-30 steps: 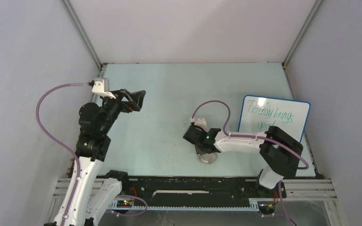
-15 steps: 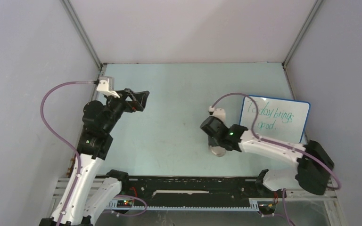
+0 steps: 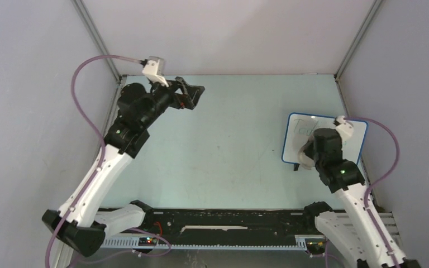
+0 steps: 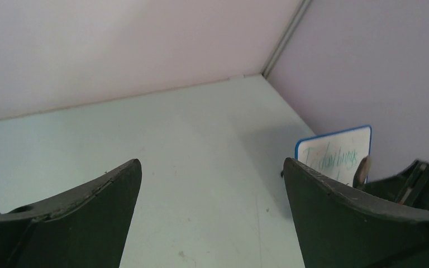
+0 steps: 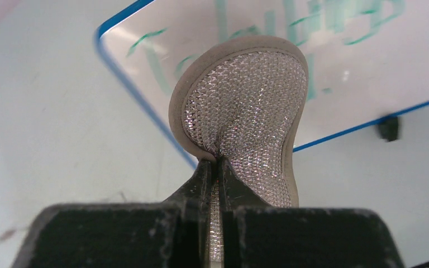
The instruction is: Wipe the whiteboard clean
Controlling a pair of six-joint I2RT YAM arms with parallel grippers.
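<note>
Two grippers show. Low in the wrist view, the right gripper (image 5: 217,167) pinches a grey-beige sponge pad (image 5: 246,95) in front of the green writing on the whiteboard (image 3: 356,135), which sits at right-centre of the top view. At upper left, the left gripper (image 3: 194,96) hangs spread wide above the table (image 3: 229,139).

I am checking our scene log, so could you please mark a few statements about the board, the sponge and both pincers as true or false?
1. The right pincer is shut on the sponge. True.
2. The whiteboard is blank. False: green writing is on it.
3. The left pincer holds a marker. False: it is open and empty.
4. The whiteboard has a blue rim. True.
</note>
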